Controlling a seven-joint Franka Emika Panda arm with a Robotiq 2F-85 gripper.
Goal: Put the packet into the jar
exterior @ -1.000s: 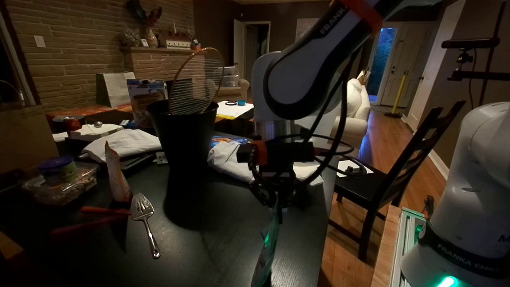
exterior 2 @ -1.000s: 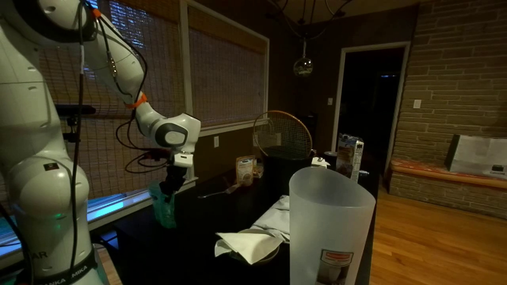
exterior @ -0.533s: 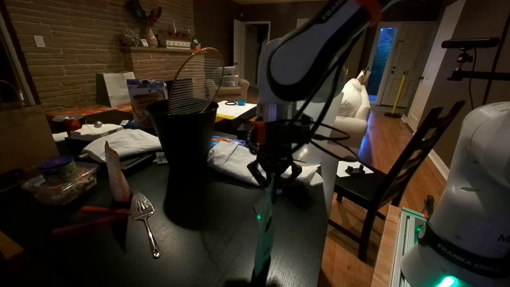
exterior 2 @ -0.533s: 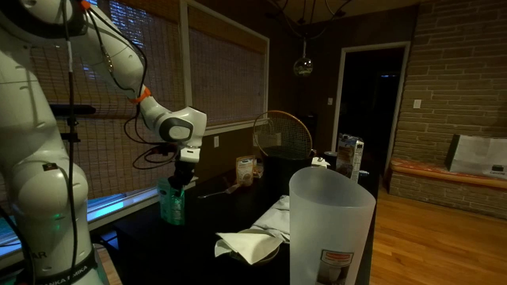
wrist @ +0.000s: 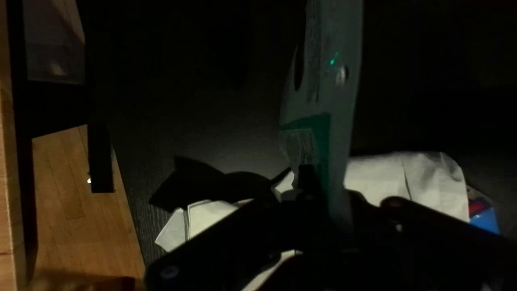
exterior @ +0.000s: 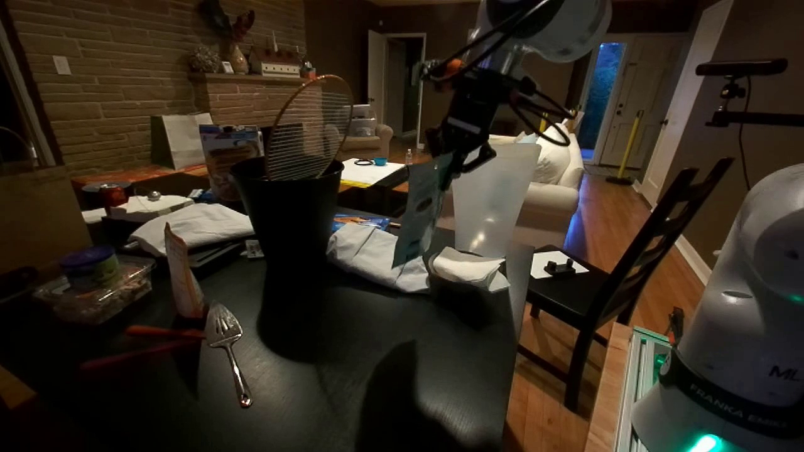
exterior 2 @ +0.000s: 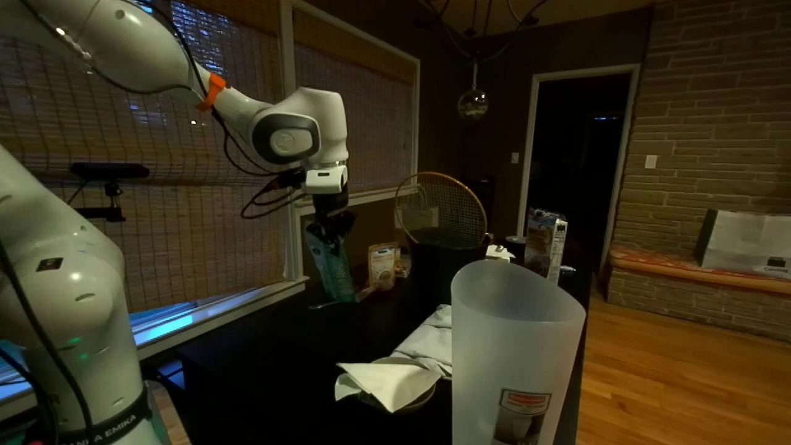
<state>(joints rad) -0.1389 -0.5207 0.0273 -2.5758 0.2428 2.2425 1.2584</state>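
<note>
The packet (exterior: 421, 210) is a flat teal-green pouch. It hangs tilted in the air above the table in both exterior views (exterior 2: 332, 266), and fills the upper middle of the wrist view (wrist: 327, 101). My gripper (exterior: 447, 174) is shut on the packet's top edge; its dark fingers pinch the pouch in the wrist view (wrist: 325, 186). The jar (exterior 2: 513, 352) is a tall translucent whitish container standing upright at the table's end, its mouth open upward. In an exterior view the jar (exterior: 493, 201) stands behind the gripper, its upper left part hidden by it.
A bowl with a white napkin (exterior 2: 389, 380) and a folded white cloth (exterior: 370, 257) lie before the jar. A black bin (exterior: 289, 220) holds a racket (exterior: 311, 125). A spatula (exterior: 225, 333), an orange pouch (exterior: 182, 276) and a chair (exterior: 615, 282) are farther off.
My gripper has risen and moved with the packet toward the jar's end of the table. The packet has gone from hanging nearly upright to tilted. The jar has not moved.
</note>
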